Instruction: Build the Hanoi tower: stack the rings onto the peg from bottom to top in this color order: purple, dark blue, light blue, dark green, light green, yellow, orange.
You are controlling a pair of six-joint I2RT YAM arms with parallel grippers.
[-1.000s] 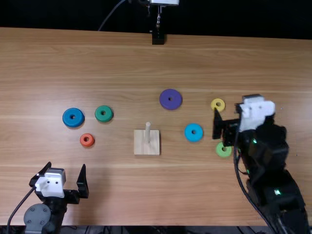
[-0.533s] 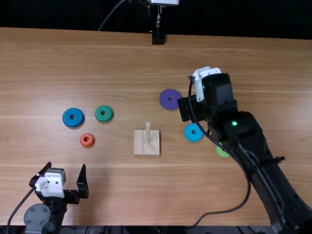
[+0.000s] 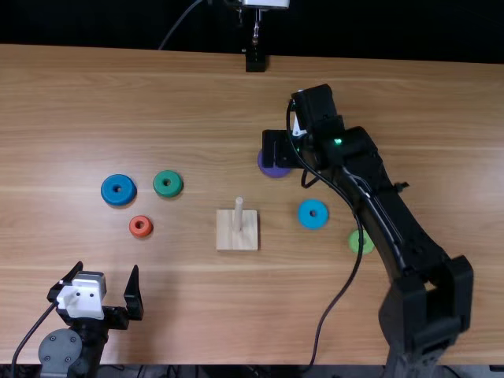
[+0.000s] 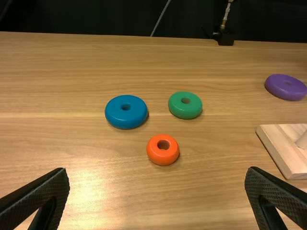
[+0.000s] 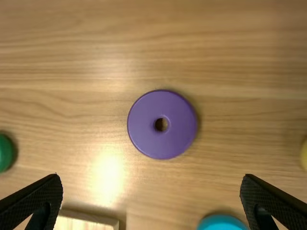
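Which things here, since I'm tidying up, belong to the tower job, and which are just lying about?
For the job: peg, wooden base; rings: purple, dark blue, light blue, dark green, light green, yellow, orange.

Apparently not: black block at the far edge.

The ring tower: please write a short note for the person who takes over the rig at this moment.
Left hand: open and empty, near the table's near left corner.
Right hand: open and empty, above purple ring.
Left of the peg: dark blue ring, dark green ring, orange ring.
Right of it: light blue ring, light green ring, yellow ring.
Done: no ring stacked; the peg is bare.
Left: all seven, purple first, then dark blue, light blue, dark green, light green, yellow, orange.
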